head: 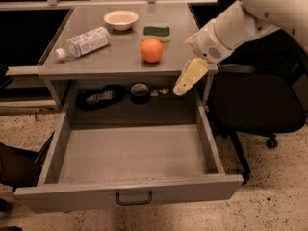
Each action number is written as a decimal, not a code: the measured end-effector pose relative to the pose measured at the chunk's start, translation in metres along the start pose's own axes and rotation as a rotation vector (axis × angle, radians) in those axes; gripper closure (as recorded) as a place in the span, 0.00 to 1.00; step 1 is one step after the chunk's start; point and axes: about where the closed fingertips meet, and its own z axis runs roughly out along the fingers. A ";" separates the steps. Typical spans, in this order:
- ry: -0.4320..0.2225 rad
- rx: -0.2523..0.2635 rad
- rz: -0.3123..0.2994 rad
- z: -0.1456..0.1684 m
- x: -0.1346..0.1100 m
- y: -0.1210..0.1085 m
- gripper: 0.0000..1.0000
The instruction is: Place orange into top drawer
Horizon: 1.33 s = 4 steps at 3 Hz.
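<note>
The orange sits on the grey tabletop, right of the middle. The top drawer is pulled fully out below the table, its inside bare but for dark items at the back, with a dark bar handle on its flat front. My gripper hangs on the white arm at the table's right front edge, to the right of and below the orange, above the drawer's back right corner. It holds nothing that I can see.
A white bowl, a yellow sponge with a green top and a lying plastic bottle are on the tabletop. Dark items lie in the back of the drawer. A black office chair stands to the right.
</note>
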 end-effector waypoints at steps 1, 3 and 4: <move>-0.007 0.094 -0.020 0.028 -0.011 -0.058 0.00; 0.033 0.268 -0.001 0.080 0.005 -0.135 0.00; 0.034 0.305 -0.003 0.096 -0.001 -0.157 0.00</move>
